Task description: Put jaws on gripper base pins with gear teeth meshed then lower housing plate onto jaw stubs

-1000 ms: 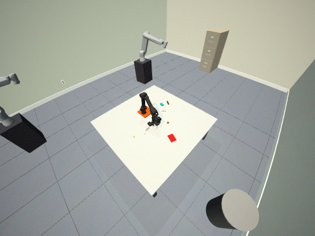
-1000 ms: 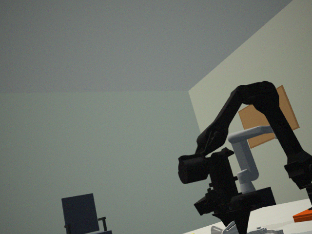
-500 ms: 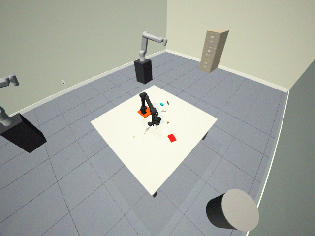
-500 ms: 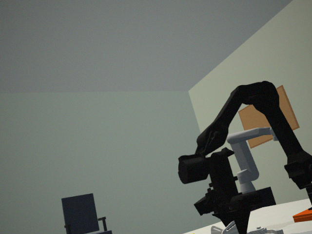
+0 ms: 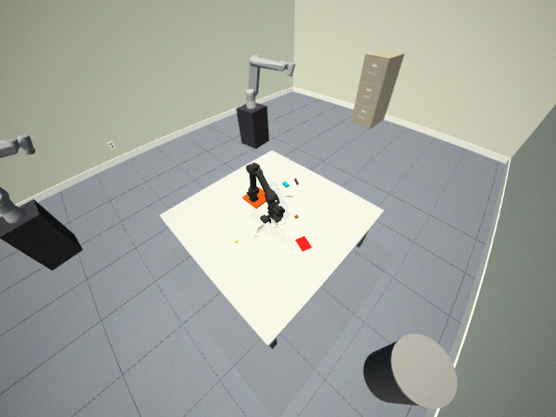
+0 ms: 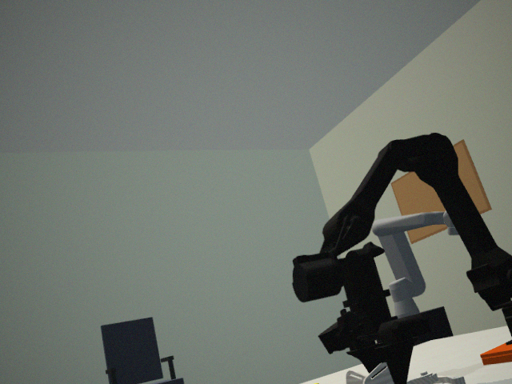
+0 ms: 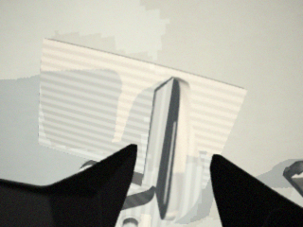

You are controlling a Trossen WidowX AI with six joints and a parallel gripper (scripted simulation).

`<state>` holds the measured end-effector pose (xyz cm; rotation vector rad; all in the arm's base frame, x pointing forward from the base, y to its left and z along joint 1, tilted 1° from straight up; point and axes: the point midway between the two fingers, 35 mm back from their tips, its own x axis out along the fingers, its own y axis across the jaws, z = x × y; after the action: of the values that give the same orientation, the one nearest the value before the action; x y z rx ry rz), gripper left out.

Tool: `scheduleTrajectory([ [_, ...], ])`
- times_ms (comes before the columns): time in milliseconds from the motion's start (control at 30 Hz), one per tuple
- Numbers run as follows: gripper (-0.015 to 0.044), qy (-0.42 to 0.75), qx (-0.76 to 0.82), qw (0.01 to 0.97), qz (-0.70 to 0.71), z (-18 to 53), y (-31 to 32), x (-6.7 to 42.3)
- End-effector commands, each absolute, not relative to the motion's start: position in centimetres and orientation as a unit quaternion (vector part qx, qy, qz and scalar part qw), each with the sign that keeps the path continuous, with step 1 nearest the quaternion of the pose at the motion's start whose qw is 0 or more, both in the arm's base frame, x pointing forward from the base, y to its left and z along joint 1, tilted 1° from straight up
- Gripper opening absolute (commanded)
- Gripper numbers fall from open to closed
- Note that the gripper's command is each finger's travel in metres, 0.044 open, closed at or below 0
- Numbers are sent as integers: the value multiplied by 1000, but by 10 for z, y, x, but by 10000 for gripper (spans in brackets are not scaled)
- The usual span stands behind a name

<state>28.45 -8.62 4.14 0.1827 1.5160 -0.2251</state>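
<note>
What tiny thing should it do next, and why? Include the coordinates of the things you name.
Perhaps close the gripper (image 5: pixel 273 221) (image 6: pixel 386 374) (image 7: pixel 173 156) gently on the pale part (image 6: pixel 379 373) (image 7: pixel 162 142): in the wrist view, that part looks tipped up on edge rather than level, with visible gaps between it and both open fingertips.

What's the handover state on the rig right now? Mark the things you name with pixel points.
Claw (image 5: pixel 274 221) (image 6: pixel 384 374) (image 7: pixel 173 156): partly open, holding nothing, low over the table.
Parts: a thin pale part (image 7: pixel 163 142) stands on edge between the fingers, over a striped pale panel (image 7: pixel 76 109). Can't tell which part is which.
Done: nothing confirmable; pins and gear mesh can't be made out.
Left: check the mesh, get the housing plate level and closed if it isn't, then back the arm away.
</note>
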Motion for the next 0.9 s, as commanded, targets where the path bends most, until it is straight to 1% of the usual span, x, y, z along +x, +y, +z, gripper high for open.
scheduleTrajectory([
  [0,224,685,83,717,-102,41,-86,284],
  [233,224,685,83,717,-102,46,-86,285],
  [533,224,686,83,716,-100,108,-84,281],
  [633,224,686,83,716,-100,109,-84,281],
  [667,224,686,81,716,-100,100,-85,283],
  [867,381,689,50,719,-71,101,-91,282],
])
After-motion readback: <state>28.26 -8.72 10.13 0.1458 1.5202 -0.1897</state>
